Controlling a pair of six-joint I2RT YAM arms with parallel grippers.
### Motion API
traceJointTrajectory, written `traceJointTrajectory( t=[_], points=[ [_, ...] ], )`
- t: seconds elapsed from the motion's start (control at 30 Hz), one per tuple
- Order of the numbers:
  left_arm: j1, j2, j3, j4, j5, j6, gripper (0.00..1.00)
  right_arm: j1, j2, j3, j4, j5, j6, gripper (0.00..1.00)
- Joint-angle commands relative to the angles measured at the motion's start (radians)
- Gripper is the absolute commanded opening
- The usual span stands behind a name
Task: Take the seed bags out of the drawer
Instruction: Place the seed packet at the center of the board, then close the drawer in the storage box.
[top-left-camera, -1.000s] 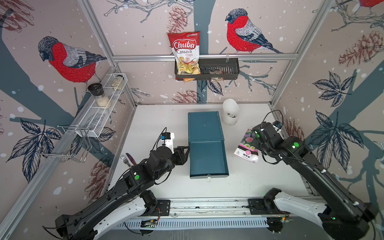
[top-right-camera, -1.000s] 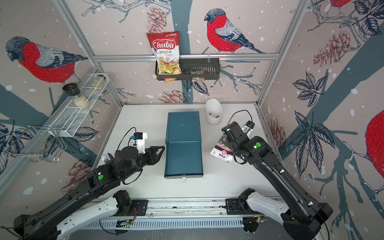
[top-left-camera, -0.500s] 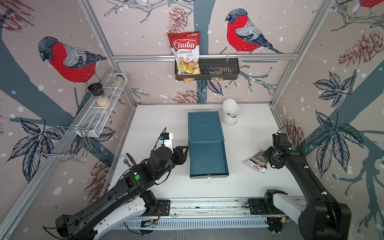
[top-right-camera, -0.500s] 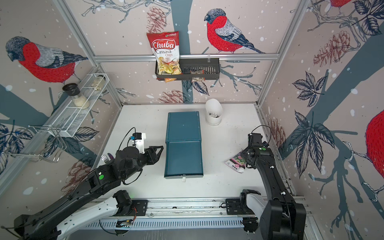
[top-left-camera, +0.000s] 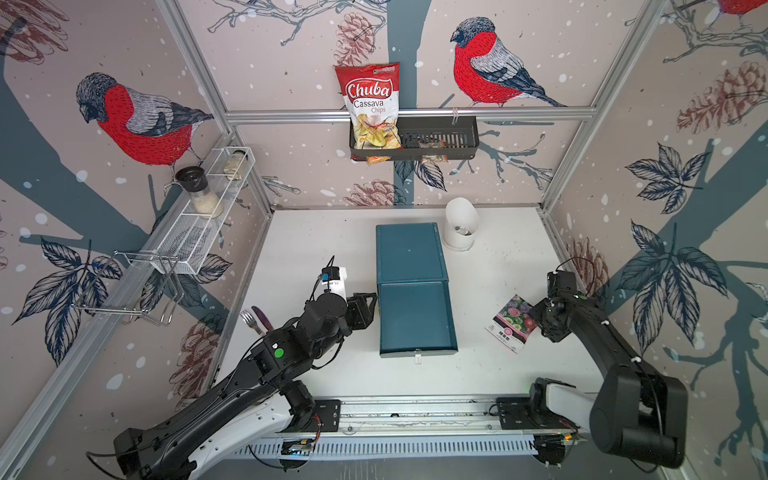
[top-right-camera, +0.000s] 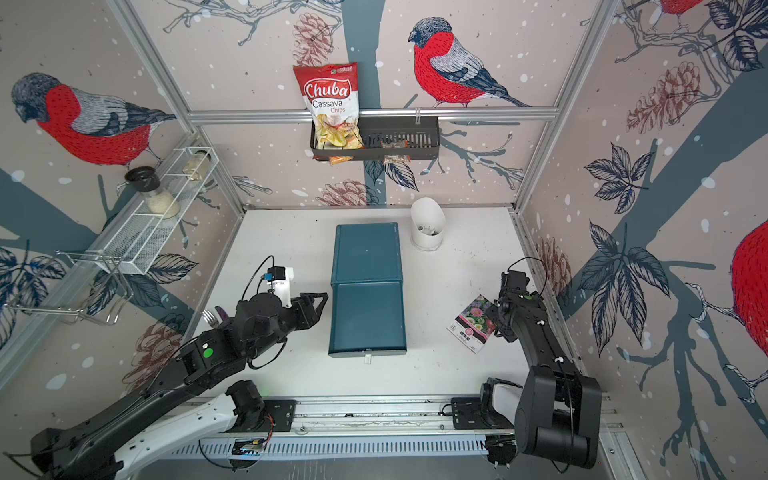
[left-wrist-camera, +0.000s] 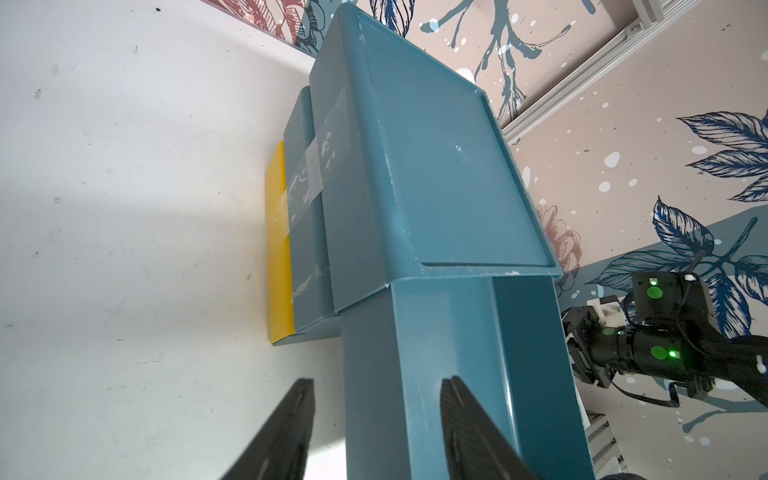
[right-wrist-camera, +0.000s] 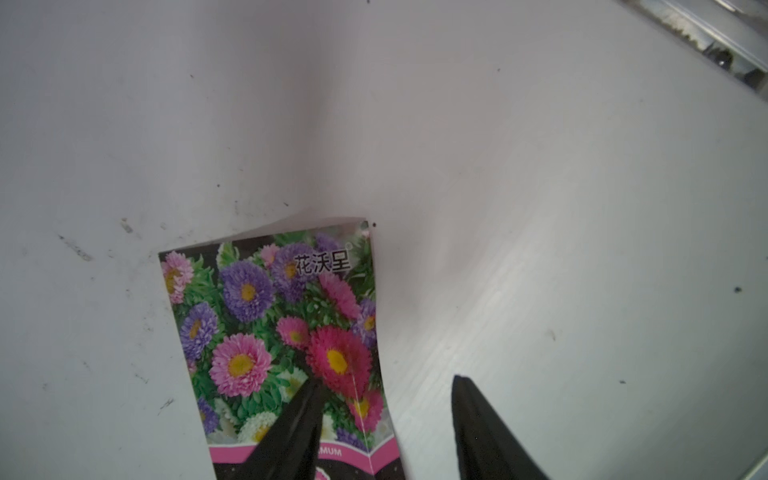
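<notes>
The seed bag with pink-purple flowers (top-left-camera: 512, 323) (top-right-camera: 471, 323) lies on the white table to the right of the drawer. My right gripper (top-left-camera: 540, 320) (right-wrist-camera: 384, 378) hovers over its right edge, open; one finger crosses the packet (right-wrist-camera: 274, 332), the other is over bare table. The teal drawer (top-left-camera: 415, 318) (top-right-camera: 368, 316) is pulled out of its cabinet (top-left-camera: 409, 251), and only its teal floor shows. My left gripper (top-left-camera: 368, 305) (left-wrist-camera: 377, 379) is open at the drawer's left side, holding nothing. The drawer's side wall (left-wrist-camera: 415, 353) lies ahead of its fingers.
A white cup (top-left-camera: 459, 224) stands behind the cabinet on the right. A fork and a purple handle (top-left-camera: 255, 318) lie by the left wall. A red Chuba bag (top-left-camera: 370, 104) sits in a black basket (top-left-camera: 440, 133) on the back wall. A wire shelf (top-left-camera: 199, 224) holds jars. A yellow strip (left-wrist-camera: 278, 241) shows under the cabinet.
My right gripper carried the flower packet from beside the drawer to the front right, set it down and opened. The left arm has barely moved.
</notes>
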Motion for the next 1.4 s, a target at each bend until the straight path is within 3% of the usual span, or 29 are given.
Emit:
traceJointTrajectory(
  t=[0.0, 0.17, 0.23, 0.43, 0.6, 0.7, 0.93, 1.37],
  points=[
    [0.01, 0.006, 0.009, 0.029, 0.006, 0.012, 0.53, 0.04, -0.034, 0.041, -0.021, 0.04, 0.026, 0.64],
    [0.061, 0.03, 0.047, 0.033, 0.045, 0.035, 0.58, 0.314, -0.055, 0.228, -0.177, 0.214, 0.121, 0.72],
    [0.106, 0.054, 0.076, 0.038, 0.083, 0.061, 0.66, 0.489, -0.051, 0.33, -0.262, 0.305, 0.186, 0.74],
    [0.187, 0.179, 0.201, 0.053, 0.153, 0.148, 0.72, 1.05, -0.011, 0.596, -0.446, 0.542, 0.381, 0.75],
    [0.241, 0.312, 0.257, 0.094, 0.259, 0.166, 0.67, 1.529, 0.083, 0.769, -0.437, 0.684, 0.383, 0.73],
    [0.266, 0.369, 0.283, 0.097, 0.292, 0.165, 0.63, 1.74, 0.195, 0.893, -0.492, 0.759, 0.379, 0.73],
    [0.291, 0.409, 0.277, 0.122, 0.32, 0.187, 0.63, 1.932, 0.374, 0.988, -0.516, 0.699, 0.397, 0.76],
    [0.3, 0.437, 0.229, 0.123, 0.326, 0.215, 0.59, 1.944, 0.302, 0.657, -0.296, 0.49, 0.534, 0.75]
  ],
)
